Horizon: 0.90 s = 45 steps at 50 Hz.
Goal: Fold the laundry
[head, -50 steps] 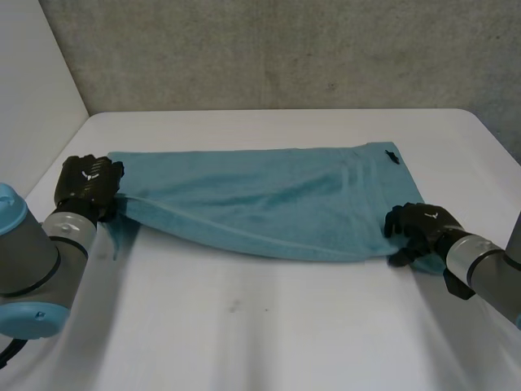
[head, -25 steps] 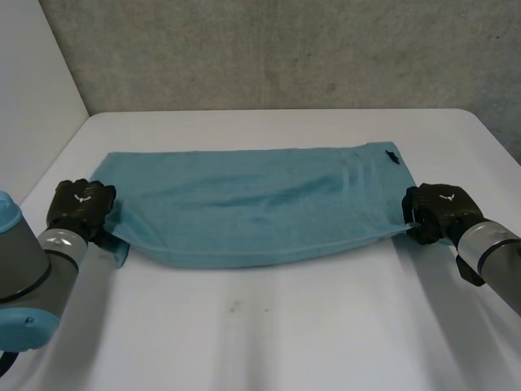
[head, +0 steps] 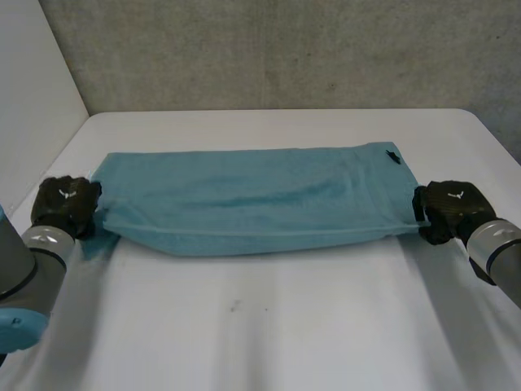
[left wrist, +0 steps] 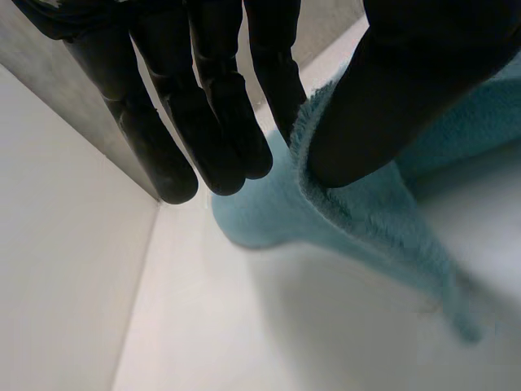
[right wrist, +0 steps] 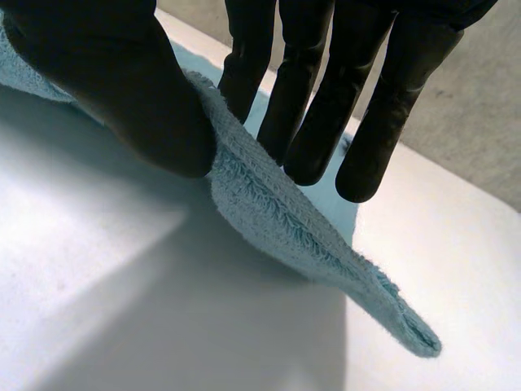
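Now, the teal towel [head: 260, 195] stretches side to side across the middle of the white table [head: 269, 326], its near edge sagging in a curve between the two hands. The left hand [head: 63, 204] sits at the towel's left end, close to the table's left edge. In its wrist view the thumb [left wrist: 391, 98] pinches the fringed edge against straight fingers [left wrist: 220, 122]. The right hand [head: 449, 209] is at the right end, thumb [right wrist: 106, 81] and fingers [right wrist: 309, 106] nipping the cloth likewise, a corner dangling past them. A small dark tag [head: 392, 155] shows at the towel's far right corner.
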### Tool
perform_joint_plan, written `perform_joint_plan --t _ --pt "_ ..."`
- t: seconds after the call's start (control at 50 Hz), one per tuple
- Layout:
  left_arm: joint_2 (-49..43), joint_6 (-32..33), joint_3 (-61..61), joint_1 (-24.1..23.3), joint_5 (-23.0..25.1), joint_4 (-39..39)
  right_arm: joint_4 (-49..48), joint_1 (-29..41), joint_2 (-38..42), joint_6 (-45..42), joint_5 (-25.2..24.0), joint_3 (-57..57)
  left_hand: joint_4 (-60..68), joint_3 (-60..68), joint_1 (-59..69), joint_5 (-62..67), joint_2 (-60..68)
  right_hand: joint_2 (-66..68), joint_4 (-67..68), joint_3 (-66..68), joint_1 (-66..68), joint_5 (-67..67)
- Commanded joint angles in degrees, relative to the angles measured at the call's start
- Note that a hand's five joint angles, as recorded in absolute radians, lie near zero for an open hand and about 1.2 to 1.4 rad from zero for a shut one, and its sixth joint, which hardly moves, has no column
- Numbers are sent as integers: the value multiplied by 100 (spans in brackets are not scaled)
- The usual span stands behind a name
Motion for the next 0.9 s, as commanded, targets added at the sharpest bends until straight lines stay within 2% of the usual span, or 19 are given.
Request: perform_joint_plan --t 0.02,0.04,0.08,0.14,0.18,0.2,0.24,0.36,0.46,0.52,0.64,0.72,0.74,0.78,0.8,0.84,0.86,0.88,0.9 --pt "1155 294 28 -45 45 -174 909 -11 -1083 -517 -5 -336 1169 1180 1600 1418 1142 1238 1175 1229 2398 1417" --pt "1158 295 28 -45 45 -175 912 -11 -1086 -519 -5 -337 1169 1180 1600 1418 1142 1238 1175 1229 2398 1417" --pt "1683 750 36 -36 62 -472 1743 -20 -1585 -991 -22 -634 1169 1180 1600 1418 1142 1238 1175 1229 2398 1417" --pt "1887 1060 54 -10 115 -694 2169 -37 -1763 -1248 -22 -776 1169 1180 1600 1418 1142 1238 1175 1229 2398 1417" --pt "2124 1681 106 34 369 -1236 2982 -99 -1990 -1790 -22 -1030 1169 1180 1600 1418 1142 1238 1175 1229 2398 1417" --pt "2125 1684 107 34 370 -1238 2986 -99 -1991 -1793 -22 -1031 1169 1180 1600 1418 1142 1238 1175 1229 2398 1417" --pt "2142 2235 168 130 624 -1868 3712 -116 -2009 -2449 -5 -1128 1169 1180 1600 1418 1142 1238 1175 1229 2398 1417" --pt "2081 2624 177 412 818 -2803 4217 -125 -1868 -3252 92 -1049 1169 1180 1600 1418 1142 1238 1175 1229 2398 1417" --pt "1283 2703 168 474 906 -2926 3928 -55 -974 -3366 565 -935 1169 1180 1600 1418 1142 1238 1175 1229 2398 1417" --pt "1044 2704 212 465 906 -2908 3707 -64 -708 -3366 663 -970 1169 1180 1600 1418 1142 1238 1175 1229 2398 1417" --pt "50 2730 819 386 871 -2451 2889 -37 74 -3313 927 -1365 1169 1180 1600 1418 1142 1238 1175 1229 2398 1417" --pt "-379 2712 1869 123 845 -1908 2373 383 548 -2981 1181 -2477 1169 1180 1600 1418 1142 1238 1175 1229 2398 1417" --pt "-380 2712 1873 122 845 -1906 2371 384 549 -2980 1182 -2481 1169 1180 1600 1418 1142 1238 1175 1229 2398 1417" --pt "-468 2616 2835 -175 819 -1539 1847 621 566 -2498 1479 -3496 1169 1180 1600 1418 1142 1238 1175 1229 2398 1417" --pt "-468 2616 2840 -177 818 -1537 1844 622 566 -2496 1481 -3501 1169 1180 1600 1418 1142 1238 1175 1229 2398 1417" --pt "-468 2545 3323 -291 818 -1300 1039 709 523 -2059 1691 -4288 1169 1180 1600 1418 1142 1238 1175 1229 2398 1417" --pt "-442 2423 3741 -361 818 -995 1035 710 522 -2057 1692 -4292 1169 1180 1600 1418 1142 1238 1175 1229 2398 1417" --pt "-416 2205 4093 -431 818 -618 556 727 383 -1909 1744 -4544 1169 1180 1600 1418 1142 1238 1175 1229 2398 1417" --pt "-415 2203 4097 -432 818 -615 552 727 382 -1907 1744 -4547 1169 1180 1600 1418 1142 1238 1175 1229 2398 1417"
